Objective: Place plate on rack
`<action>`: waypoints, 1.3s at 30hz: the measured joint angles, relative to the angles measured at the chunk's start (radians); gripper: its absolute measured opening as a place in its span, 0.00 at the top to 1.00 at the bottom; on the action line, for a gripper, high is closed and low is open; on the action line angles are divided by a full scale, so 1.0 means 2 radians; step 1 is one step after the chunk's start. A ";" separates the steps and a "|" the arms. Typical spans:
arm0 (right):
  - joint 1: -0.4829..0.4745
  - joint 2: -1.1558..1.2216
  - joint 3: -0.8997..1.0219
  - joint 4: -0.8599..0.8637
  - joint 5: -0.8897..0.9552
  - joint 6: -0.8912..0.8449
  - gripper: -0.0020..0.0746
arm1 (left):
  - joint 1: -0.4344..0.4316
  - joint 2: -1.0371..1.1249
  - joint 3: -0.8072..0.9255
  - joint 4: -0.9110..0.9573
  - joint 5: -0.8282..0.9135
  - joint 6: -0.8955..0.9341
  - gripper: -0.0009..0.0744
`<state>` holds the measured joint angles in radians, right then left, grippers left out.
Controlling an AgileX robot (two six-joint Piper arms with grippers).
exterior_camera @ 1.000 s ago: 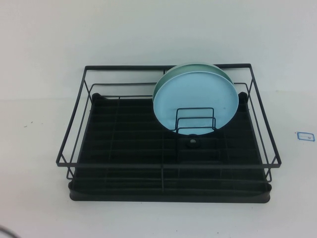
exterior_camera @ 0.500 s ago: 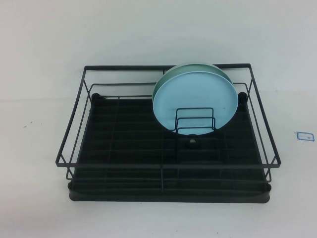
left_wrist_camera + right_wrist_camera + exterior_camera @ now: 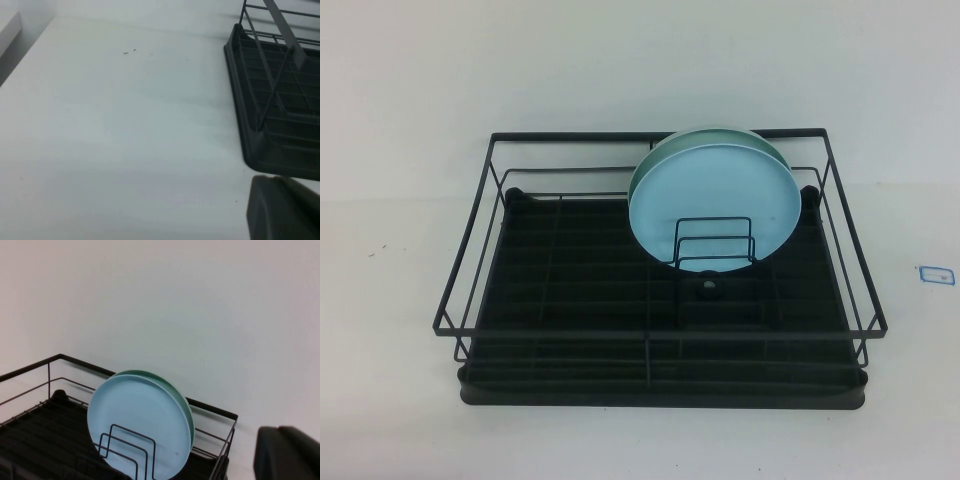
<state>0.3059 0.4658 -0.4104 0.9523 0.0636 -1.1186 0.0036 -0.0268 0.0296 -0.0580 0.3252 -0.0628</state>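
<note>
The sky-blue plate (image 3: pixel 710 195) stands upright in the small wire holder (image 3: pixel 713 245) at the back right of the black rack (image 3: pixel 570 300). The mint-green plate (image 3: pixel 705 138) stands right behind it, touching or nearly so. Both plates also show in the right wrist view, blue (image 3: pixel 135 425) in front of green (image 3: pixel 176 392). Neither gripper shows in the high view. A dark part of my left gripper (image 3: pixel 282 210) shows beside the rack's corner (image 3: pixel 280 125), over bare table. A dark part of my right gripper (image 3: pixel 287 452) shows off the rack's right end, apart from the plates.
A small blue-edged tag (image 3: pixel 935 272) lies on the white table to the right of the rack. The rack's raised wire rim (image 3: pixel 650 135) runs round all sides. White table lies to the left, right and in front.
A faint dark edge at the high view's lower left corner has left the picture. The plates and rack have not moved.
</note>
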 joint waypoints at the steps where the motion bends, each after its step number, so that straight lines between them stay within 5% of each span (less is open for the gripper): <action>1: 0.000 0.000 0.000 0.000 0.000 0.000 0.98 | 0.000 0.000 0.000 0.000 0.000 0.000 0.99; 25: -0.002 -0.003 0.000 0.000 0.002 0.000 0.98 | -0.001 0.000 0.000 0.003 0.000 0.000 0.99; 33: -0.094 -0.074 0.000 0.005 -0.053 -0.046 0.98 | -0.001 0.000 0.000 0.003 0.000 0.000 0.99; 39: -0.112 -0.092 0.000 0.034 -0.091 -0.048 0.98 | -0.001 0.000 0.000 0.003 0.000 0.000 0.99</action>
<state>0.0825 0.2812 -0.4104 1.0196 -0.1192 -1.2147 0.0018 -0.0268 0.0296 -0.0529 0.3252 -0.0628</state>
